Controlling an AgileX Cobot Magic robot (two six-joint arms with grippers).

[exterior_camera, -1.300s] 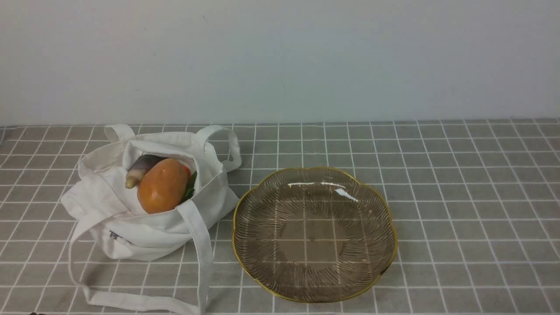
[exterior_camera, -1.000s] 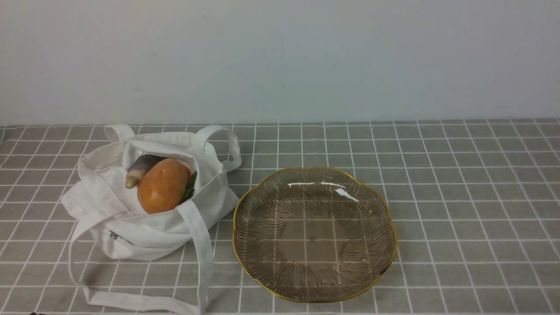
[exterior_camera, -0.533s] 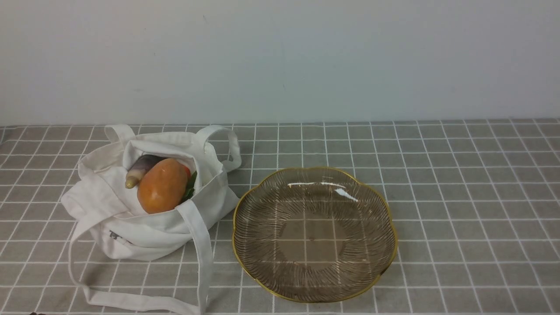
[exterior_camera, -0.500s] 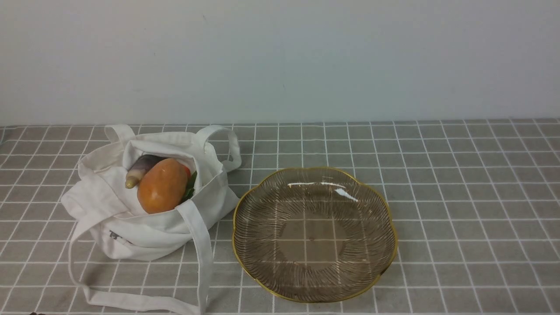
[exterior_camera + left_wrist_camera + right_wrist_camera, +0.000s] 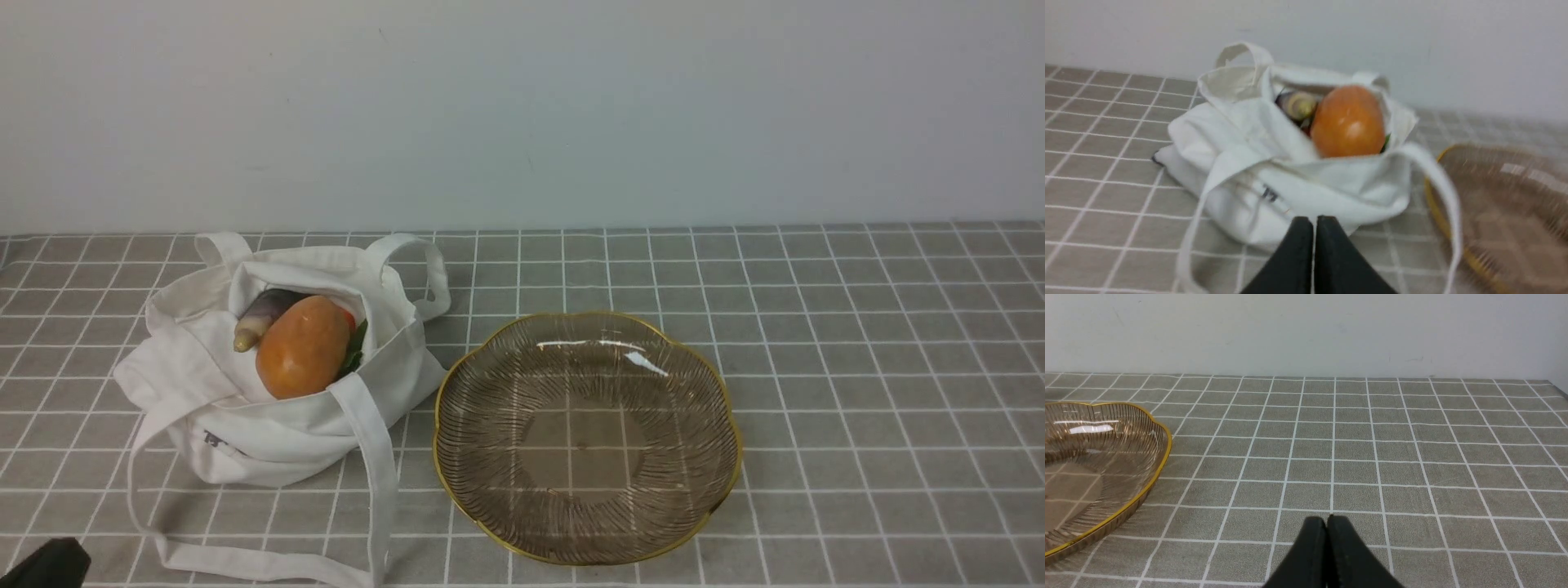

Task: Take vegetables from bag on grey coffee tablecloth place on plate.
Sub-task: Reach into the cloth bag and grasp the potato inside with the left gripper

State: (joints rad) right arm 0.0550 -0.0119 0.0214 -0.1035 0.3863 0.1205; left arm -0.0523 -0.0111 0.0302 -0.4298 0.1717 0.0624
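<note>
The white bag (image 5: pixel 269 408) lies open on the grey grid tablecloth (image 5: pixel 857 392) at the left. In it lie the orange-tan potato (image 5: pixel 303 347), the purple cream-tipped vegetable (image 5: pixel 260 316) and a bit of green leaf (image 5: pixel 356 353); the pumpkin itself is hidden. The brown glass plate (image 5: pixel 718 408) stands to the bag's right, with nothing on it. My left gripper (image 5: pixel 1314 222) is shut and empty, just in front of the bag (image 5: pixel 1306 192); the potato (image 5: pixel 1348 121) shows beyond it. Its tip (image 5: pixel 49 565) shows at the front view's lower left corner. My right gripper (image 5: pixel 1327 520) is shut and empty over bare cloth right of the plate (image 5: pixel 1155 473).
A long white strap (image 5: pixel 380 490) trails from the bag toward the front edge, near the plate's left rim. A pale wall (image 5: pixel 522 114) closes off the back of the table.
The left gripper's dark tip has come into the front view at the lower left corner. Bag, vegetables and plate have not moved.
</note>
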